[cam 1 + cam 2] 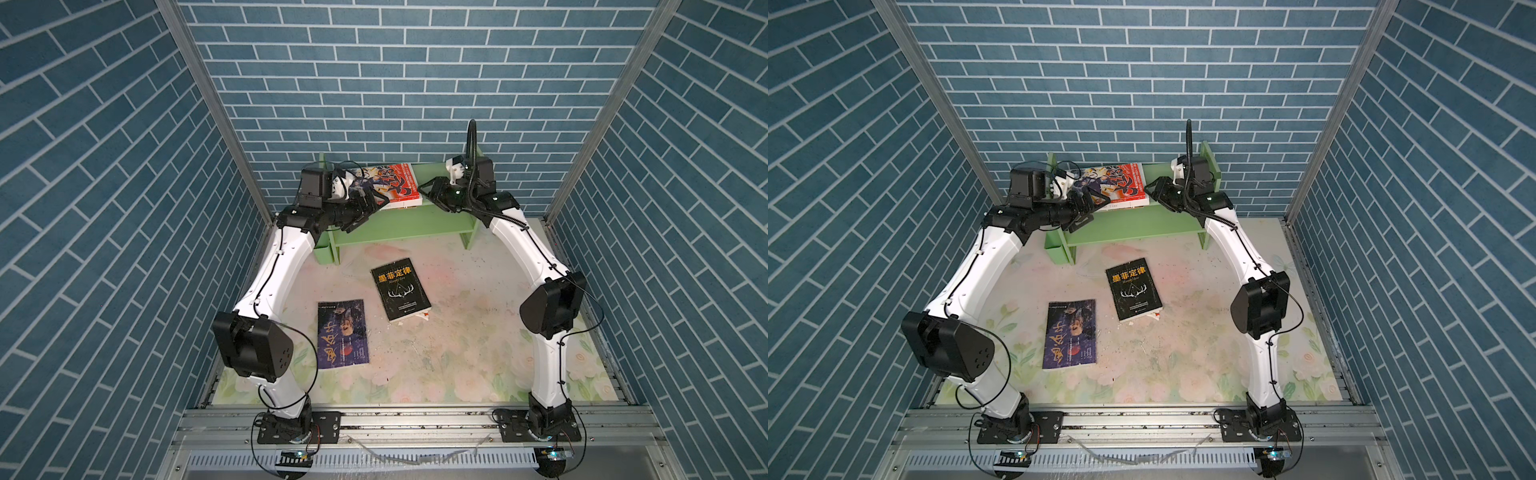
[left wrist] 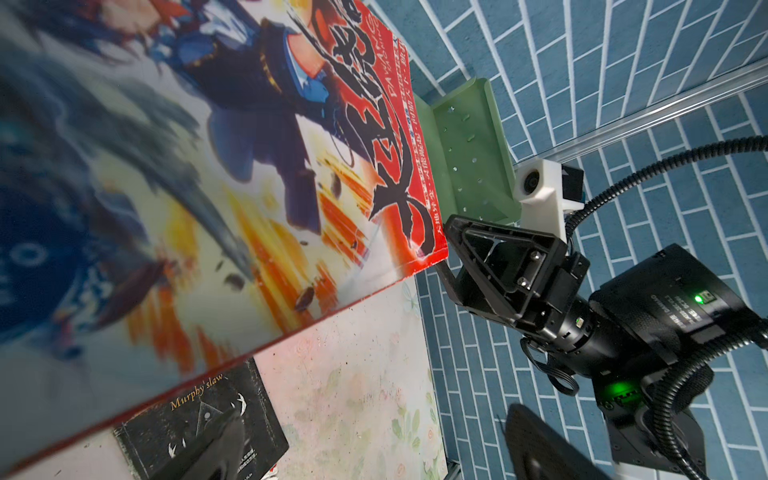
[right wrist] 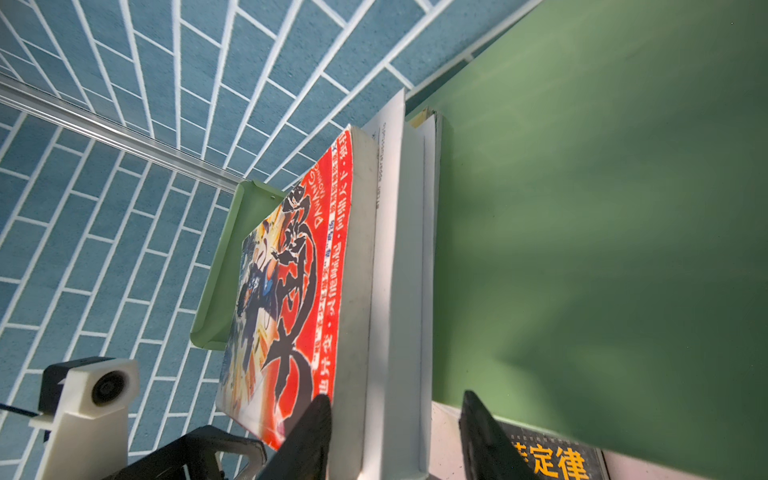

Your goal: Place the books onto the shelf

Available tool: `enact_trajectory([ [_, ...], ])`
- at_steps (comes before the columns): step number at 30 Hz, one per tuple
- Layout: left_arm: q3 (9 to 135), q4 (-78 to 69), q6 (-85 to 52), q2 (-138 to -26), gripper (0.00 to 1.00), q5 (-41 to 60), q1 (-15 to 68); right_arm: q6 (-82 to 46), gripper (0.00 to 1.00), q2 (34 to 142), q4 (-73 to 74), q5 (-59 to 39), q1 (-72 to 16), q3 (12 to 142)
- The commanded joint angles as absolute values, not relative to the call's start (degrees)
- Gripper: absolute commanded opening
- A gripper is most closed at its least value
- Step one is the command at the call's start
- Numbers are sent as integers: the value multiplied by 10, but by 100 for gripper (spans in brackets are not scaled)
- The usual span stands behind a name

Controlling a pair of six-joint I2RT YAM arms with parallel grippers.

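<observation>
1. Settling a stack of books [image 1: 390, 185] on the shelf [image 1: 399, 226] looks to be the step in hand. The stack lies flat on the shelf's top tier, toward its left-arm end, with the front edge slightly overhanging the tier.
2. Left gripper [image 1: 365, 210]: jaws spread wide and holding nothing, at the stack's front corner nearest the shelf's left-arm side panel.
3. Right gripper [image 3: 395, 399]: jaws part-way apart, straddling the stack's thickness at the opposite front corner. A gap shows between one finger and the lowest book, so I judge it not clamped.
4. Off the shelf, on the floral table cover [image 1: 457, 353] in front of it:
   - A black book [image 1: 400, 289] with gold characters and white antlers lies close to the shelf.
   - A hidden book's corner [image 1: 423, 316] peeks from under the black book.
   - A dark blue book [image 1: 343, 334] lies farther out from the shelf.
5. Judgement: the task is partly done. The next move calls for backing both grippers away from the shelf without dragging the stack, then reaching for the black book. A thin cover lying flat offers little to pinch, so an edge must be raised first.
6. Materials:
   - The stack's top cover is glossy, red and illustrated, over a matt cream page block, with white books beneath.
   - The shelf is smooth light-green painted board, and its round-cornered uprights are dotted with small holes.
</observation>
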State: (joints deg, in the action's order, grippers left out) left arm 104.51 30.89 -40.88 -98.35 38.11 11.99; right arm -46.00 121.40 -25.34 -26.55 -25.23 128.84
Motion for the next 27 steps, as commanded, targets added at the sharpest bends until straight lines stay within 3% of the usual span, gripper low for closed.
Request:
enact_trajectory([
  [1, 1068, 299, -410, -994, 100, 373, 119, -440, 51, 1195, -253, -260, -253, 1286],
  [27, 1108, 312, -398, -1025, 100, 323, 119, -443, 51, 1193, -246, -269, -252, 1285],
])
